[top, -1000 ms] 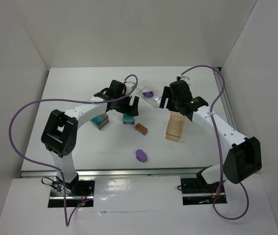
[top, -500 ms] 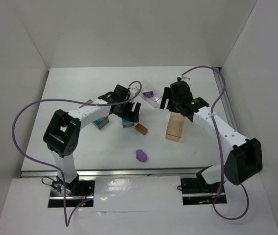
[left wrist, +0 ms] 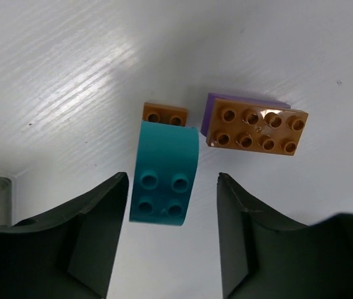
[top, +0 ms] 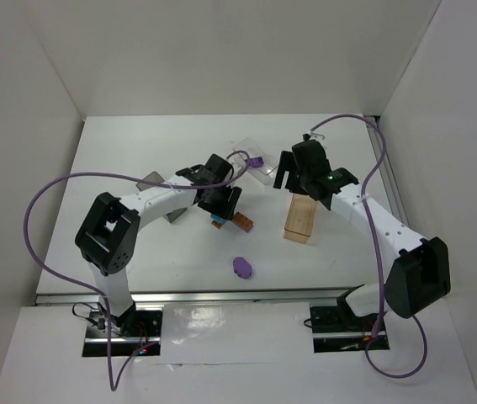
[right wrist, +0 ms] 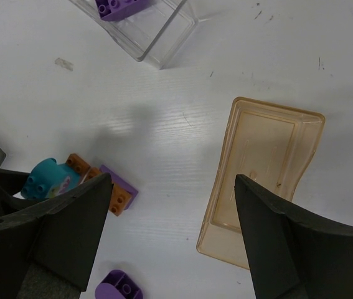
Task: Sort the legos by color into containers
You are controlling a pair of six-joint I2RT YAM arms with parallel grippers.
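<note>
My left gripper (left wrist: 172, 180) hangs open over a teal lego (left wrist: 165, 180), a dark finger on either side of its near end, with a gap on the right. The teal lego lies against a small orange-brown piece (left wrist: 165, 114). Beside it an orange-brown lego (left wrist: 257, 131) rests on a purple plate. In the top view the left gripper (top: 221, 202) hides most of the teal lego. A purple oval piece (top: 242, 268) lies nearer the front. My right gripper (right wrist: 173, 180) stands open and empty beside the tan container (right wrist: 266, 180). The clear container (right wrist: 151, 31) holds a purple lego (right wrist: 123, 7).
The dark-grey container (top: 175, 216) sits under the left forearm, mostly covered. The tan container (top: 301, 217) is right of the orange-brown lego (top: 242, 222). White walls enclose the table at the back and both sides. Purple cables loop above both arms.
The left gripper has moved toward the front, coming down over the teal lego, and its jaws have narrowed. The right arm has stayed put.
</note>
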